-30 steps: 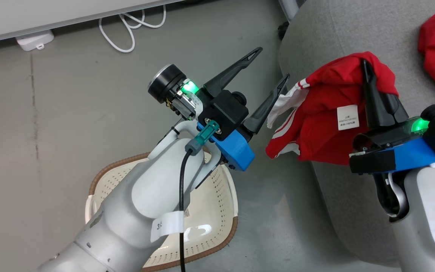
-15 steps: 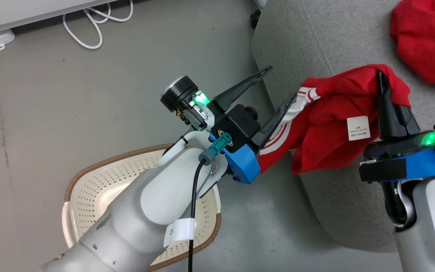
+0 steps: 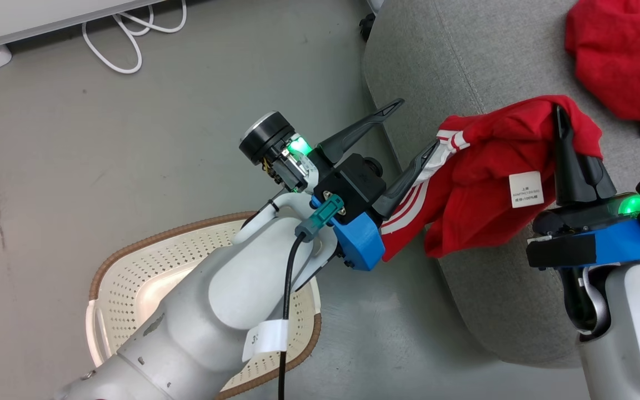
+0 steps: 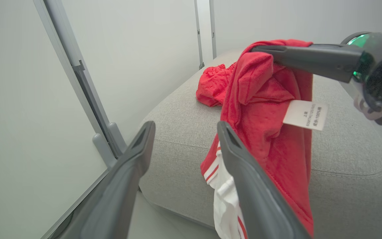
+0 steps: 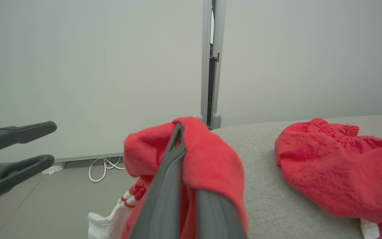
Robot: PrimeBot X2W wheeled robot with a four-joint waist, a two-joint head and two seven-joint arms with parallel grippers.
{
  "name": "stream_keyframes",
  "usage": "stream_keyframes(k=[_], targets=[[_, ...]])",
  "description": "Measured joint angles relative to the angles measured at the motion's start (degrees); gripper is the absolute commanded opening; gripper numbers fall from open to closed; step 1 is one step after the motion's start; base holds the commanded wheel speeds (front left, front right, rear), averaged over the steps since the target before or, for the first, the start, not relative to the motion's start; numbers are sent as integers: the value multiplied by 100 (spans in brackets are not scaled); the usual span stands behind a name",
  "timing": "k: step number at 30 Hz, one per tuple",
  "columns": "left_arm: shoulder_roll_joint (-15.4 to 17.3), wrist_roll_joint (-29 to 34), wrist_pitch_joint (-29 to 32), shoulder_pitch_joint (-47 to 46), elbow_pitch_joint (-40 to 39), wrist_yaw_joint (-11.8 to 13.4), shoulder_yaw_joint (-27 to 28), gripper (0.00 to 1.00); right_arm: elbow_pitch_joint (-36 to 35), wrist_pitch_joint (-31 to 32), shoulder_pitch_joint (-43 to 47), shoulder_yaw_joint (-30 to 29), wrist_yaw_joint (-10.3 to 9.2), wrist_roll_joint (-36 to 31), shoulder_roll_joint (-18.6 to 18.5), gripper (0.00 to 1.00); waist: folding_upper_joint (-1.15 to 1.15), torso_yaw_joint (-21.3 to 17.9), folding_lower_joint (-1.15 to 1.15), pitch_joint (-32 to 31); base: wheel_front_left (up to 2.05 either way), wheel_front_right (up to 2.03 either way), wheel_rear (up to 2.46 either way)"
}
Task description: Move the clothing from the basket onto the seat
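Head view: garment (image 3: 486,166) clamped in right pincer (image 3: 560,115)

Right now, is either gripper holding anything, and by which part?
The right gripper is shut on the tagged red garment, pinching a bunched fold at its top. The left gripper is open, holding nothing.

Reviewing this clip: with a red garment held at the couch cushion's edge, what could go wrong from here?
1. The tagged garment, pinched in the right gripper, hangs partly past the edge of the seat. If released here, it might slide down to the floor.
2. The open left gripper has its fingers close to the garment's striped hem and could snag it when either arm moves.
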Motion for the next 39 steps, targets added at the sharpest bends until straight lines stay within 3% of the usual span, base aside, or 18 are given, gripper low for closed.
stream_keyframes(k=[11,17,31,39], targets=[[26,23,-1,-42,-76,0,98,100,-191,0,-553,65,0,-88,-367,0,0,66,0,92,0,0,0],[115,124,-1,-125,-98,0,144,100,-400,0,-1328,47,0,-181,-826,0,0,62,0,312,0,0,0],[318,318,0,-563,-20,0,104,100,-565,-1,-3368,-731,0,-296,-2214,0,0,-25,1,1170,0,0,0],[394,423,21,-874,-26,0,22,100,111,-1,-4028,-1435,1,-336,-3283,0,0,-140,0,1728,0,0,0]])
